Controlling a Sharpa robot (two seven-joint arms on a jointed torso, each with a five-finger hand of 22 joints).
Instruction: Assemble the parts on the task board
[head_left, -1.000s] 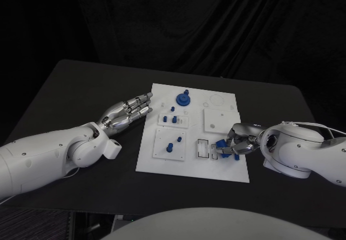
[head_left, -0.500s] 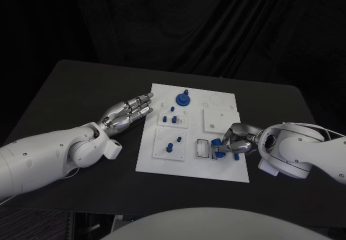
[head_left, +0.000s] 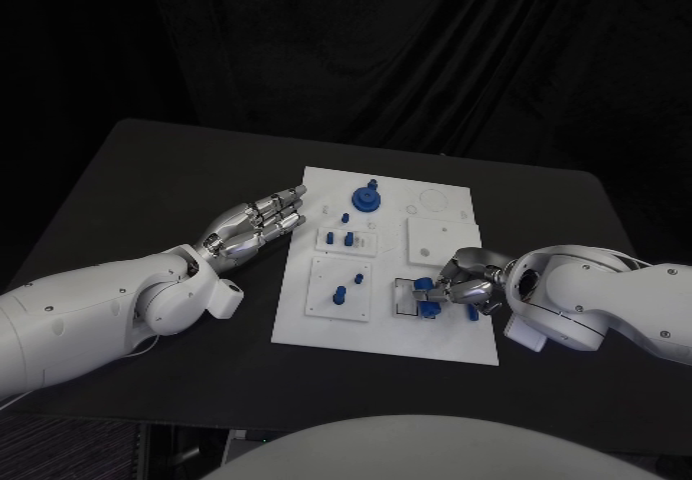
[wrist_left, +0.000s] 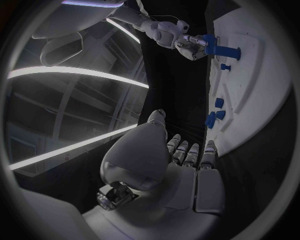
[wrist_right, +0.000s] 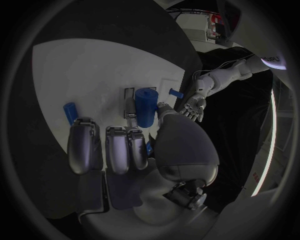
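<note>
One blue part, grasped by the right robot hand, has moved over the task board's slots, nearing insertion; the left robot hand is released.

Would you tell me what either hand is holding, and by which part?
The right hand pinches a blue part around its middle; the left hand holds nothing.

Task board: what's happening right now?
The right robot hand is over the near right part of the white task board, holding a blue part above the small slotted fixture there. The left robot hand is held open above the black table beside the board's left edge, holding nothing. Other blue parts already stand in the board, among them a round blue piece near the far edge.
</note>
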